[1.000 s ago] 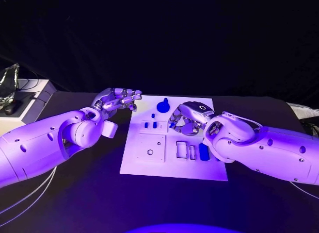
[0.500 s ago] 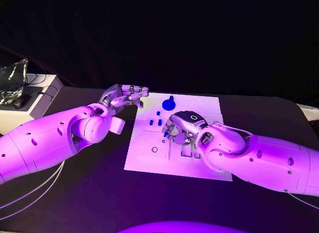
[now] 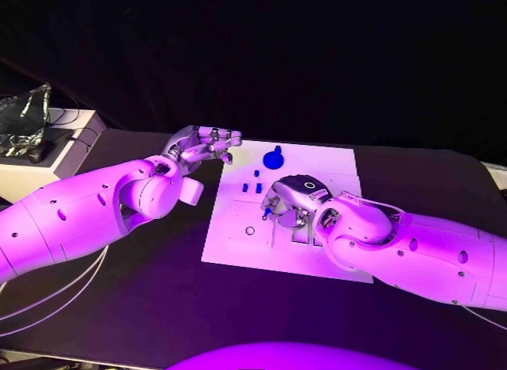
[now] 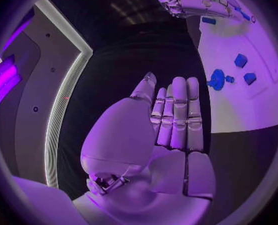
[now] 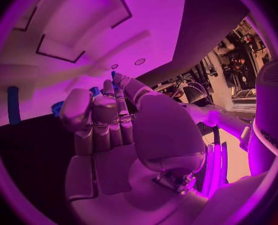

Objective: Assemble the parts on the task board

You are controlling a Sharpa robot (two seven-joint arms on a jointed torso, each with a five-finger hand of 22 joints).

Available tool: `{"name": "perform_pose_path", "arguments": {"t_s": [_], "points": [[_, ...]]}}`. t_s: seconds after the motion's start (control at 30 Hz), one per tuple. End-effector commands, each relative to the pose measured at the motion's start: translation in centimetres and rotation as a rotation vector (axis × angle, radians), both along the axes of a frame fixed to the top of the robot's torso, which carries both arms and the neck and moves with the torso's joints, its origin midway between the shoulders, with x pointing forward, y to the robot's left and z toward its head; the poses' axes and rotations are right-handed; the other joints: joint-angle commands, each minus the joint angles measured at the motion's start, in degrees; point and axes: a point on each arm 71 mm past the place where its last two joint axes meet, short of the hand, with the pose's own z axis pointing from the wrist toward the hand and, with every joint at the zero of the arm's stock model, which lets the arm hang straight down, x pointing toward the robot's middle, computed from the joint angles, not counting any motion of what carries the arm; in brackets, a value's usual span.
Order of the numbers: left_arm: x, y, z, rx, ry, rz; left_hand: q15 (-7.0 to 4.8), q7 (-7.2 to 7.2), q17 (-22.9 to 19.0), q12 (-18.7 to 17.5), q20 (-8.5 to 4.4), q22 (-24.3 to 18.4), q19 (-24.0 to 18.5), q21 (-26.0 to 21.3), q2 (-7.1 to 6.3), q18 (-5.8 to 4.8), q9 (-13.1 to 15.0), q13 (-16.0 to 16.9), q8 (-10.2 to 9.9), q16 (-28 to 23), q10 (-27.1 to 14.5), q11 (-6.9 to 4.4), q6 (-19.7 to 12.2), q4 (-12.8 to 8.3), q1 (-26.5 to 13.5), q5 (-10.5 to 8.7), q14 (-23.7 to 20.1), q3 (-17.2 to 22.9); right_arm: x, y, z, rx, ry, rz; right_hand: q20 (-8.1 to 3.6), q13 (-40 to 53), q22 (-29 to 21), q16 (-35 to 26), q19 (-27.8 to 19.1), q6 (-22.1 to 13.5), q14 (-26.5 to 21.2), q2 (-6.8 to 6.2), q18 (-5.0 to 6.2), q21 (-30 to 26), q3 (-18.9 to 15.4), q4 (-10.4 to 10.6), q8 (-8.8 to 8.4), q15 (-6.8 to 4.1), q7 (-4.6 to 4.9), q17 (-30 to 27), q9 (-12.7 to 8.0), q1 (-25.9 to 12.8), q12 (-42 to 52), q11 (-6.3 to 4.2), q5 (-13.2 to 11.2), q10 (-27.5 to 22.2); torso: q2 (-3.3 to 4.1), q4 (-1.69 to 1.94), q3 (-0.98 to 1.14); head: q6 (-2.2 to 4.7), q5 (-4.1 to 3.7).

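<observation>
Worktop (image 3: 153, 301): black surface spreading across the scene under coloured light.
Task board (image 3: 326, 166): white plate lying flat at the worktop's middle, long side running away from the robot.
Cables (image 3: 54, 297): thin pale lines trailing over the worktop's near left part, beneath the left arm.

We see a black table (image 3: 132, 308) under the work area. Just beyond its far left corner stands a pale box-shaped unit (image 3: 48, 150); on top of it rest a crinkled clear plastic bag (image 3: 18, 117) and some dark cables (image 3: 62, 118).
</observation>
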Motion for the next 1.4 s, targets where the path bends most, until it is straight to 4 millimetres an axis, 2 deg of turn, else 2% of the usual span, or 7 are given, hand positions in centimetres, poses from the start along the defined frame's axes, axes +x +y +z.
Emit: {"name": "perform_pose_path", "arguments": {"t_s": [0.03, 0.33, 0.63, 0.93, 1.17, 1.4], "points": [[0.0, -0.2, 0.2, -0.004, -0.016, -0.008, -0.02, 0.38, -0.08, -0.36, 0.06, 0.06, -0.32, -0.30, -0.07, -0.30, 0.07, -0.04, 0.24, 0.38, -0.27, 0.00, -0.18, -0.08, 0.00, 0.26, -0.50, 0.05, -0.1, 0.2, -0.3, -0.030, 0.000, 0.013, -0.03, 0.09, 6.55, 0.11, 2.65, 0.43, -0.02, 0.74, 0.59, -0.23, 0.08, -0.16, 0.35, -0.35, -0.04, 0.07, 0.10, 0.36, 0.23, -0.57, 0.33, 1.16, -0.08, 0.01, -0.02, -0.30, 0.14], [0.0, -0.1, 0.1, -0.003, -0.013, -0.008, -0.01, 0.36, -0.28, -0.32, 0.10, 0.18, -0.28, -0.41, -0.11, -0.26, 0.08, -0.04, 0.27, 0.59, -0.39, 0.02, -0.17, -0.05, 0.05, 0.25, -0.56, 0.11, -0.4, 0.5, -0.5, -0.031, 0.006, 0.023, -0.04, 0.08, 6.54, 0.09, 2.67, 0.42, -0.05, 0.80, 0.59, -0.40, 0.06, -0.23, 0.34, -0.36, -0.03, -0.02, 0.08, 0.36, 0.22, -0.56, 0.31, 1.14, -0.06, -0.02, 0.06, -0.56, 0.39], [0.1, -0.1, 0.1, -0.002, -0.012, -0.009, -0.01, 0.36, -0.28, -0.32, 0.10, 0.18, -0.28, -0.41, -0.11, -0.26, 0.08, -0.04, 0.27, 0.59, -0.39, 0.02, -0.17, -0.05, 0.05, 0.25, -0.56, 0.11, -0.3, 0.3, -0.7, -0.042, 0.012, 0.020, -0.04, 0.08, 6.54, 0.09, 2.67, 0.42, -0.05, 0.80, 0.59, -0.40, 0.06, -0.23, 0.34, -0.36, -0.03, -0.02, 0.08, 0.36, 0.22, -0.56, 0.31, 1.14, -0.04, -0.07, 0.05, -0.92, 0.51], [0.0, -0.2, 0.1, -0.002, -0.009, -0.014, -0.01, 0.36, -0.28, -0.32, 0.10, 0.18, -0.28, -0.41, -0.11, -0.26, 0.08, -0.04, 0.27, 0.59, -0.39, 0.02, -0.17, -0.05, 0.05, 0.25, -0.56, 0.11, 0.0, 0.4, -1.0, -0.057, 0.003, 0.011, -0.04, 0.08, 6.54, 0.09, 2.67, 0.42, -0.05, 0.80, 0.59, -0.40, 0.06, -0.23, 0.34, -0.36, -0.03, -0.02, 0.08, 0.36, 0.22, -0.56, 0.31, 1.14, -0.04, 0.09, -0.01, -1.03, 0.42], [0.0, -0.2, 0.1, -0.001, -0.006, -0.016, 0.01, 0.38, -0.54, -0.27, 0.12, 0.35, -0.24, -0.55, -0.07, -0.23, 0.07, -0.04, 0.25, 0.77, -0.48, 0.04, -0.20, 0.00, 0.09, 0.25, -0.63, 0.20, 0.2, 0.5, -1.2, -0.065, -0.005, 0.006, -0.04, 0.08, 6.54, 0.09, 2.67, 0.42, -0.05, 0.80, 0.59, -0.40, 0.06, -0.23, 0.34, -0.36, -0.03, -0.02, 0.08, 0.36, 0.22, -0.56, 0.31, 1.14, -0.05, -0.01, -0.01, -1.02, 0.38], [0.0, -0.2, 0.0, 0.000, -0.003, -0.023, 0.06, 0.41, -0.60, -0.36, 0.13, 0.40, -0.25, -0.60, 0.00, -0.23, 0.07, -0.05, 0.25, 0.79, -0.70, 0.12, -0.24, 0.01, 0.11, 0.25, -0.67, 0.28, 0.0, 0.8, -1.4, -0.071, 0.001, 0.020, -0.04, 0.08, 6.57, 0.08, 2.71, 0.36, -0.07, 0.80, 0.55, -0.52, 0.02, -0.36, 0.33, -0.34, 0.00, -0.13, 0.03, 0.22, 0.21, -0.53, 0.25, 1.06, -0.11, 0.08, -0.07, -1.14, 0.58]]}}
